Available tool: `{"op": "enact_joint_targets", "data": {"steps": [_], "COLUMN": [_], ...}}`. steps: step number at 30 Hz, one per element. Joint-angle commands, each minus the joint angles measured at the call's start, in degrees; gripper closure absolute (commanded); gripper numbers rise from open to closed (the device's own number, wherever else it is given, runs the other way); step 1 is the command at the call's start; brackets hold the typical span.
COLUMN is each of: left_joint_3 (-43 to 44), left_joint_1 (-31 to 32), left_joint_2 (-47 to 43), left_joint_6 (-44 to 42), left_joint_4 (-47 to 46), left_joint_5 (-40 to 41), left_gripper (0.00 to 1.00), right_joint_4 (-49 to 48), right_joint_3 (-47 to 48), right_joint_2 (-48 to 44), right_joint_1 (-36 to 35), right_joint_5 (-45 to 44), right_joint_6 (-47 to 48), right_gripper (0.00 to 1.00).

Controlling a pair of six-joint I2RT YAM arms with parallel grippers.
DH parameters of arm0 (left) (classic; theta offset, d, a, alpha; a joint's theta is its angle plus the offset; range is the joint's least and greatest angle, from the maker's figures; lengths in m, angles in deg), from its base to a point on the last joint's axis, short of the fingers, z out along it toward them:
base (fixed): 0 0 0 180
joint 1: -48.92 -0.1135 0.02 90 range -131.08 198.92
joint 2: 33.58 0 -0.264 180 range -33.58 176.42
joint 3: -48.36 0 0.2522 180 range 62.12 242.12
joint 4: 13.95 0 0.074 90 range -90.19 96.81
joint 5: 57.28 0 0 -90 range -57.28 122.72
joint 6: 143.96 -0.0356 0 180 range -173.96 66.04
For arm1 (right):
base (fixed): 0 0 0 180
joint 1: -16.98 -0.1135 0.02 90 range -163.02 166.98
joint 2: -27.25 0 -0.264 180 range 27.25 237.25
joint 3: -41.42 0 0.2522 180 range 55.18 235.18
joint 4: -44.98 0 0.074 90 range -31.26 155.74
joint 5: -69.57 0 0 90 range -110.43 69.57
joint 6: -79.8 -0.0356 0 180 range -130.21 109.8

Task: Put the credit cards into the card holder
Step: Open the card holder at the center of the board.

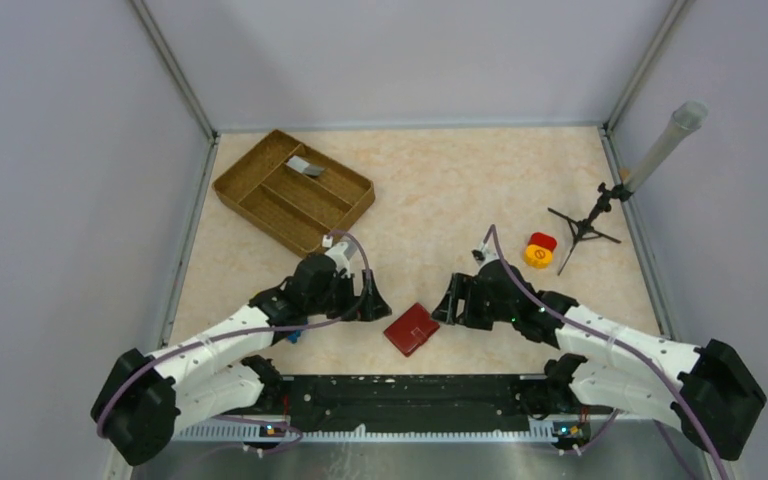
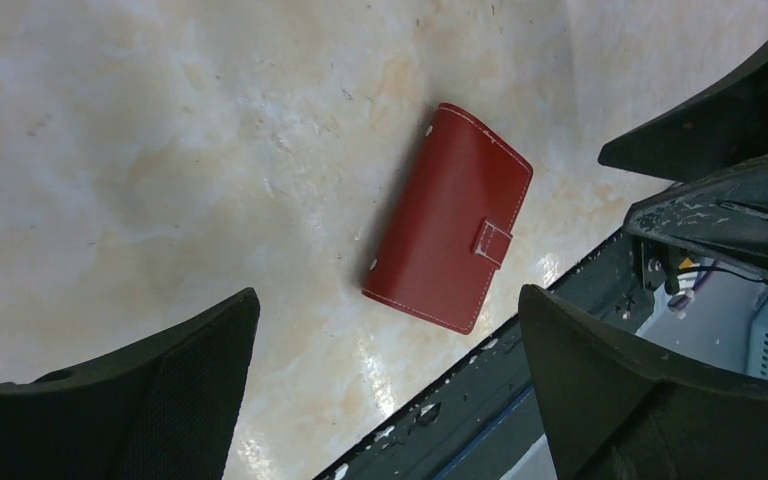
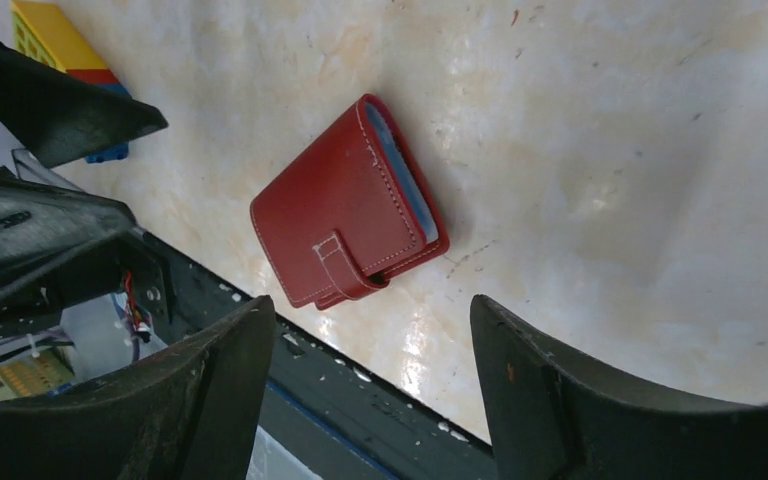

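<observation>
Both wide open and empty, the left claw [image 1: 376, 303] and right claw [image 1: 446, 300] are flanking the shut card holder [image 1: 411, 329] at the near edge of the bench [image 1: 460, 190]; one should be pinning it while the other is lifting its strap [image 2: 493, 243].

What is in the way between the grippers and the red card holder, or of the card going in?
Nothing lies between the open left gripper or right gripper and the red card holder. But its strap holds it shut, blocking entry for the grey card lying in the wooden tray.
</observation>
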Motion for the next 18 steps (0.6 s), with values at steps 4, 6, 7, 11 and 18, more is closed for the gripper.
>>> {"op": "enact_joint_targets", "data": {"steps": [4,6,7,11,18], "left_joint_3": [-2.3,-2.3,-2.3,-2.0,-0.5], "left_joint_1": [4.3,4.7,4.9,5.5,6.6], "left_joint_2": [5.6,7.3,8.1,11.8,16.9], "left_joint_6": [6.3,6.1,6.1,6.8,8.6], "left_joint_4": [-13.3,-13.7,-14.1,-15.8,-17.1], "left_joint_5": [0.3,0.3,0.1,-0.8,-2.7], "left_gripper": [0.01,0.03,0.04,0.12,0.34], "right_joint_4": [-12.1,-13.6,-14.3,-18.5,-24.1], "right_joint_3": [-3.8,-4.2,-4.3,-5.0,-3.8], "right_joint_2": [4.8,6.4,7.1,9.3,15.0], "right_joint_1": [-4.5,-4.6,-4.9,-5.4,-5.3], "right_joint_5": [-3.9,-3.8,-3.8,-3.9,-3.2], "right_joint_6": [-10.4,-10.8,-10.9,-11.0,-10.7], "right_gripper": [0.32,0.34,0.34,0.35,0.41]}}
